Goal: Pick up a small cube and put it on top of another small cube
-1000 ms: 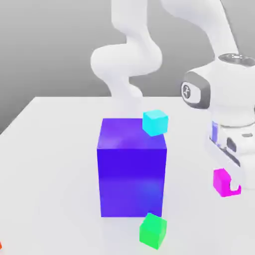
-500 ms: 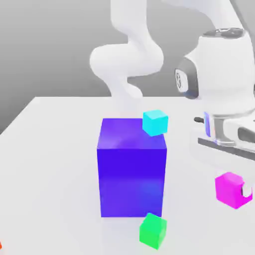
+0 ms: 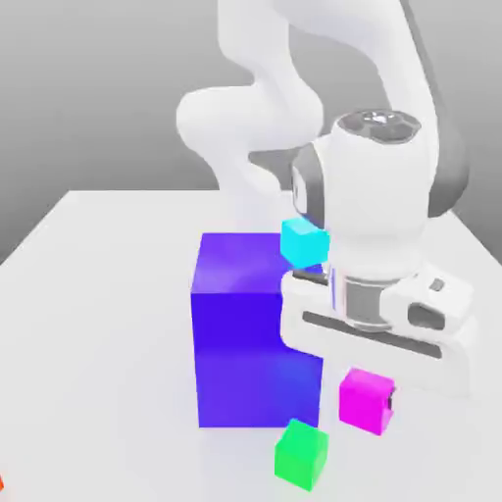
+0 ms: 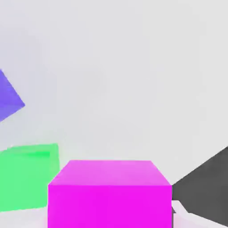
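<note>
One magenta cube (image 3: 366, 399) hangs clear of the white table (image 3: 98, 324), pinched in the gripper (image 3: 371, 402), jaws narrow around it! It sits up and to the exterior view's right of the green cube (image 3: 300, 454), which rests near the front. Just behind the green one stands the big blue-purple block (image 3: 257, 333), with a cyan cube (image 3: 303, 241) at its far upper corner.
</note>
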`<state>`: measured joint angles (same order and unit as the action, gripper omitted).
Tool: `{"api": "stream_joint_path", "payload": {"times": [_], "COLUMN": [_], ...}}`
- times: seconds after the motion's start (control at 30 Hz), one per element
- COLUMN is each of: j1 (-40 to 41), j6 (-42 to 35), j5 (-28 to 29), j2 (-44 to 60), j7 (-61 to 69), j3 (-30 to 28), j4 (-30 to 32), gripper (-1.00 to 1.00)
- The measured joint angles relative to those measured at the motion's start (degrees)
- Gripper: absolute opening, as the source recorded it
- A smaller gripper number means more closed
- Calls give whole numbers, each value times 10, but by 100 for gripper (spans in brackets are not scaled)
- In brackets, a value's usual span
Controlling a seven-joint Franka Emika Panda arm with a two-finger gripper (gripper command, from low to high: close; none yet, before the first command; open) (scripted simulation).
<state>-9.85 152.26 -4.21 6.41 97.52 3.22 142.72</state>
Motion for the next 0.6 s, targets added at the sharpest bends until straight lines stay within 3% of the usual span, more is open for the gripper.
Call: {"api": "stream_joint_path", "payload": {"times": [0.43,0.6], "j1": [50,40], "j6": [-25,12], "j5": [58,54], "j2": [-28,-3], "j7": [244,265], "j3": [-17,-10], "j4": [30,41], "gripper": [-100,-100]}}
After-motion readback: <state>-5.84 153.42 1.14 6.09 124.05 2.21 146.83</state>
